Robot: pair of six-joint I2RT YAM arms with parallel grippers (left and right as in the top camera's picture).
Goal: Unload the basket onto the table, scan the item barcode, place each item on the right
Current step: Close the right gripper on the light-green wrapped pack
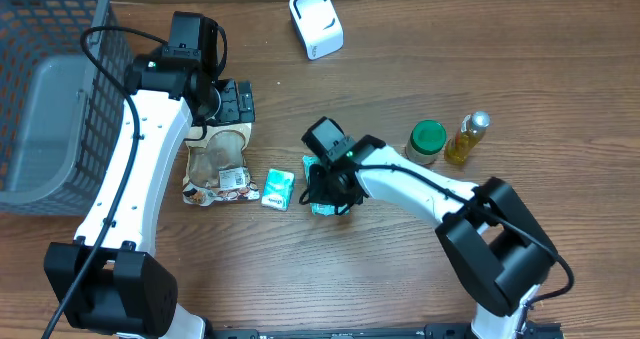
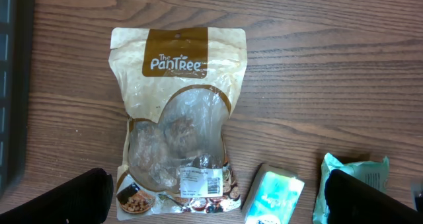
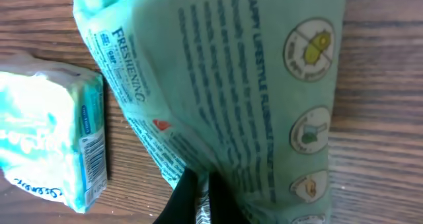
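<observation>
My right gripper [image 1: 328,187] is shut on a mint-green wipes pack [image 1: 321,208], the item, near the table's middle. In the right wrist view its two black fingertips [image 3: 182,201] pinch the pack's lower edge, and the printed pack [image 3: 251,85] fills most of the frame, lying on the wood. No barcode shows on that face. A white scanner [image 1: 316,22] stands at the back of the table. My left gripper [image 1: 236,105] stands wide open above a Pantree snack pouch [image 2: 178,112], with its fingers [image 2: 59,197] well apart and holding nothing.
A small teal tissue pack [image 1: 277,189] lies between the pouch [image 1: 215,174] and the wipes pack. A green-lidded jar [image 1: 427,139] and an oil bottle [image 1: 467,139] stand to the right. A grey mesh basket [image 1: 50,89] fills the left edge.
</observation>
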